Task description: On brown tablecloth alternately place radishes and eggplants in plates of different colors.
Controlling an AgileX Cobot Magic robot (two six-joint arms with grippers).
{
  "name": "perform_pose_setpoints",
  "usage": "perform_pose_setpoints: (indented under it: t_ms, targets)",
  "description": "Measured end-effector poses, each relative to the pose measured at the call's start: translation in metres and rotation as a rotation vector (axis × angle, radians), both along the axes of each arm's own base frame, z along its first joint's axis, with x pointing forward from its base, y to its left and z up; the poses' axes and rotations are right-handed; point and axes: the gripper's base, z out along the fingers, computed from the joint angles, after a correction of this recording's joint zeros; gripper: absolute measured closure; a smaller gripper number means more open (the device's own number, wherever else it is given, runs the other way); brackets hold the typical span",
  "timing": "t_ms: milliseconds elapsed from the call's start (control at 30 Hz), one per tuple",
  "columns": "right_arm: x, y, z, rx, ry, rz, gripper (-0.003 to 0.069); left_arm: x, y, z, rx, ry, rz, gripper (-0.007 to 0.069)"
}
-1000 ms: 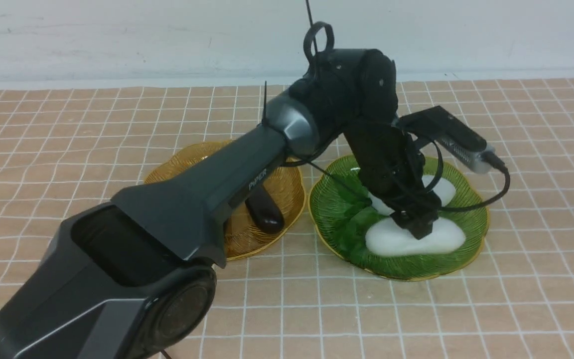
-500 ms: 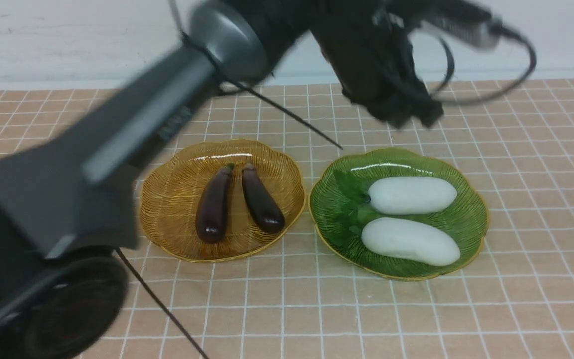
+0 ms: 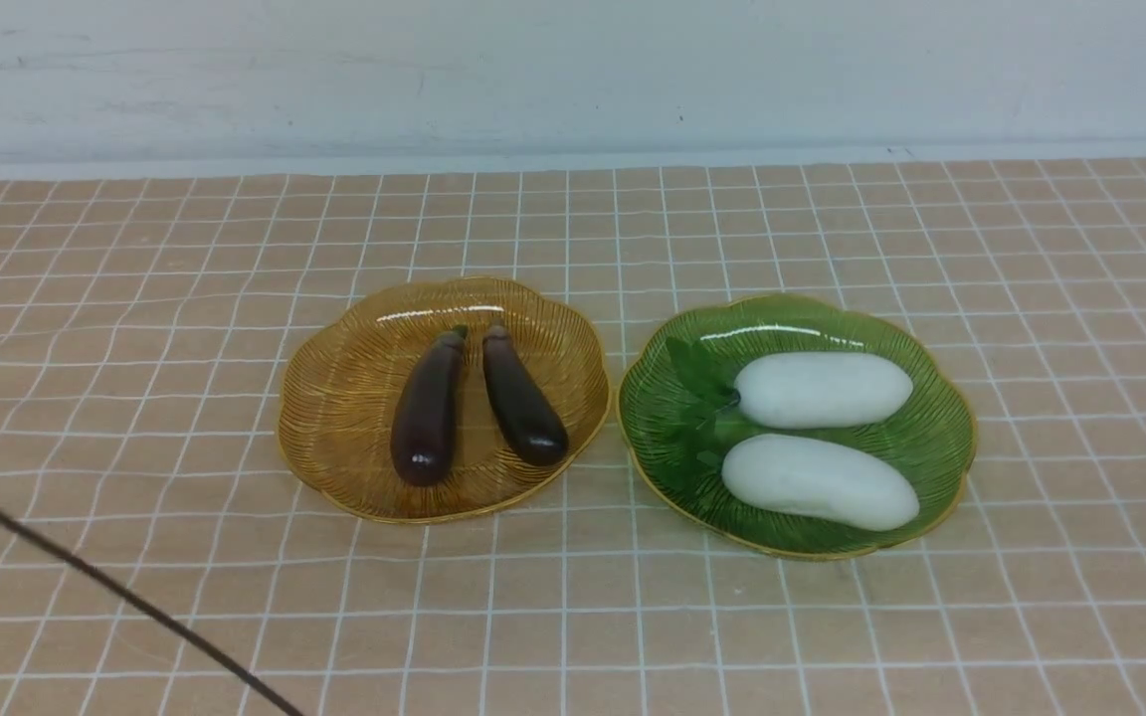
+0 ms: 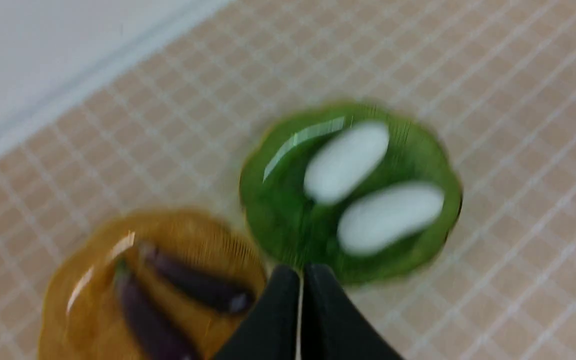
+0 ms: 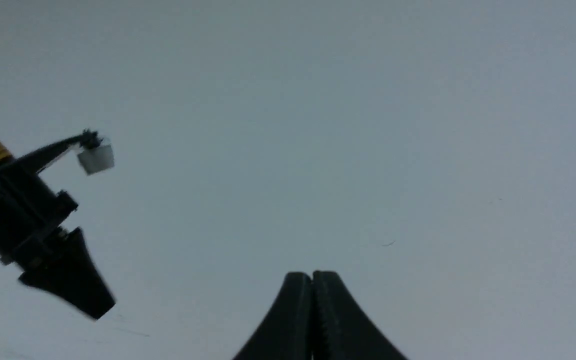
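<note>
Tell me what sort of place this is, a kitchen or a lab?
Probably a staged tabletop test bench, not a kitchen: a grid-lined brown tablecloth against a bare white wall, with toy-looking eggplants in an amber plate and radishes in a green plate.

The left arm is gone from the front view; only a thin black cable (image 3: 105, 585) now crosses the near-left corner. The black left gripper (image 4: 300, 279), earlier spread over the nearer smooth white oblong radish (image 3: 820, 481) in the translucent green gold-rimmed plate (image 3: 946, 438), is now raised clear, jaws pressed together.
</note>
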Motion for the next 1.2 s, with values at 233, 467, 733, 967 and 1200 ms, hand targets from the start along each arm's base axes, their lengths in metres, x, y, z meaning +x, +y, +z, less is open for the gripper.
perform_pose_setpoints:
  t_ms: [233, 467, 733, 967, 1200]
  targets:
    - [0.0, 0.0, 0.0, -0.002, -0.011, 0.003, 0.0674, -0.069, 0.069, -0.06, 0.141, 0.107, 0.118, 0.0628]
    - [0.001, 0.0, -0.001, -0.012, -0.006, -0.005, 0.0674, -0.112, 0.108, -0.092, 0.123, 0.047, 0.14, 0.0628]
    - [0.001, 0.0, -0.001, -0.01, -0.003, -0.005, 0.0674, -0.14, 0.139, -0.127, 0.077, -0.031, 0.223, 0.0628]
    - [0.001, 0.0, -0.001, -0.006, 0.0, -0.003, 0.0674, -0.156, 0.163, -0.143, 0.026, -0.078, 0.349, 0.0628]
    - [0.001, 0.0, -0.001, -0.003, 0.001, -0.002, 0.0674, -0.176, 0.185, -0.137, -0.044, -0.186, 0.396, 0.0628]
